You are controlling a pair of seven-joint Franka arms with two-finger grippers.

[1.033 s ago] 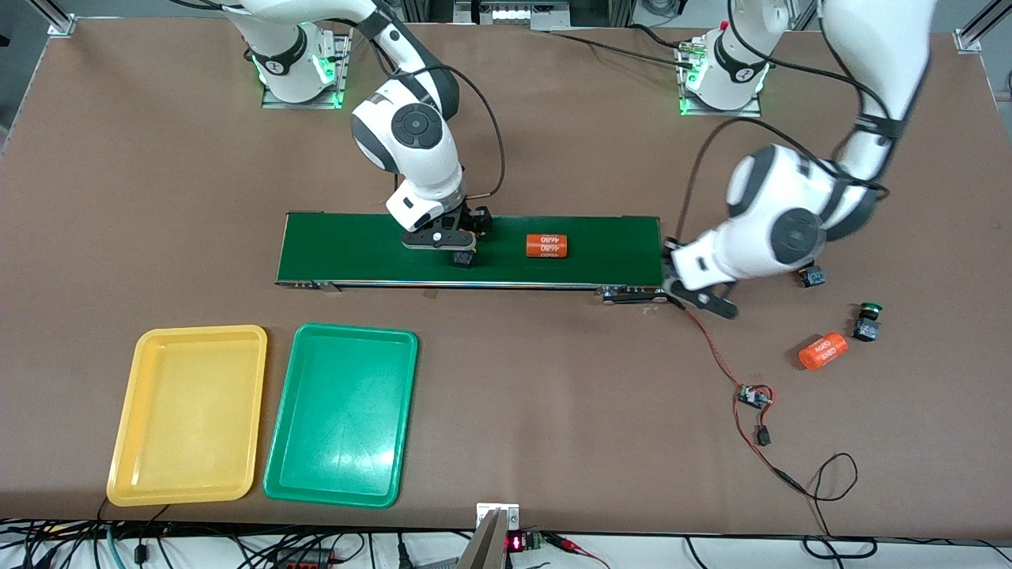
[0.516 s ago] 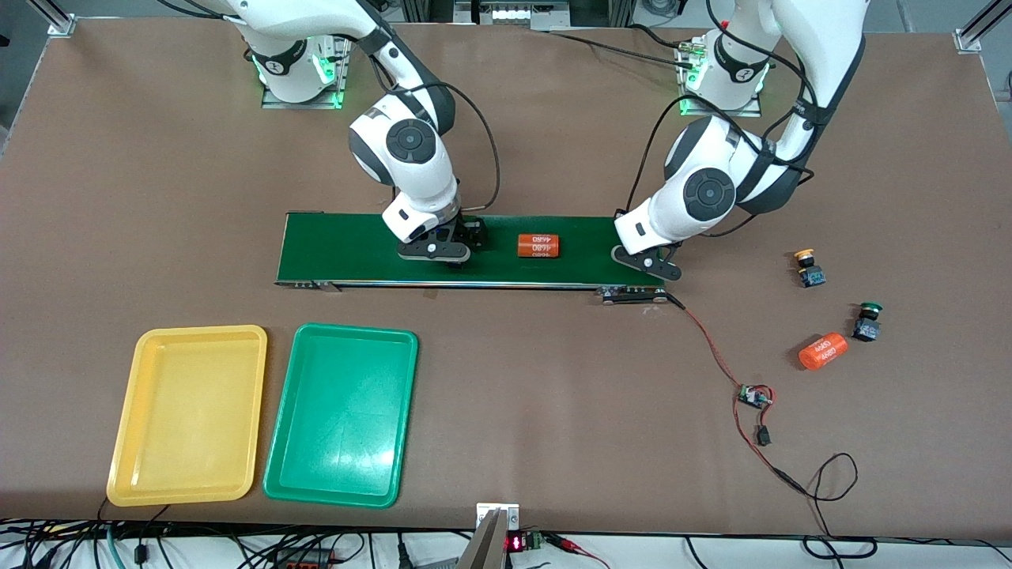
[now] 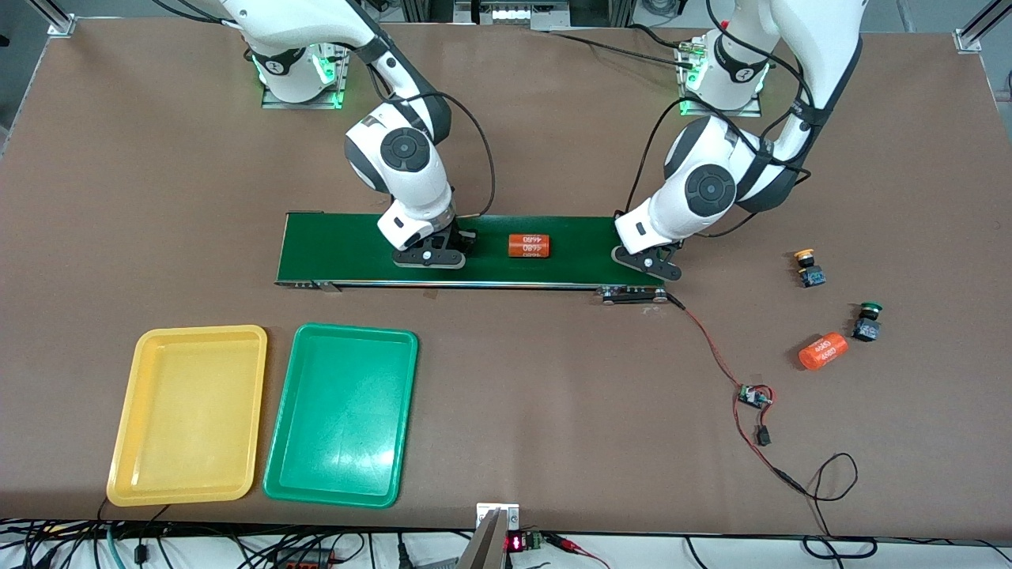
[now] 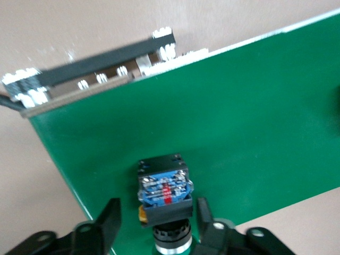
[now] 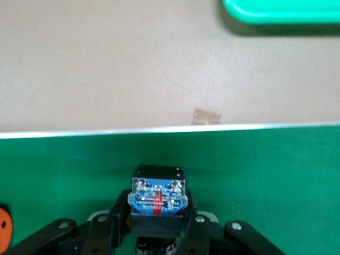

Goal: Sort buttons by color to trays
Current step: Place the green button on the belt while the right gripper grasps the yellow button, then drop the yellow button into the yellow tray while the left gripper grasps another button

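While your right gripper (image 5: 154, 226) pinches one button (image 5: 157, 199) on the belt (image 3: 348, 245), your left gripper's (image 4: 159, 223) jaws stand spread either side of another (image 4: 163, 188) at the belt's end; both trays (image 3: 190, 415) sit near the tabletop's front edge.

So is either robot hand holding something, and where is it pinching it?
The right gripper pinches a button by its black body sides. The left gripper stands open around another button, not touching it.

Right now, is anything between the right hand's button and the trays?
Nothing visible. The right hand grips a button on the belt; bare table lies between the belt's near edge and the green tray and yellow tray. The orange cylinder lies aside, toward the left arm.
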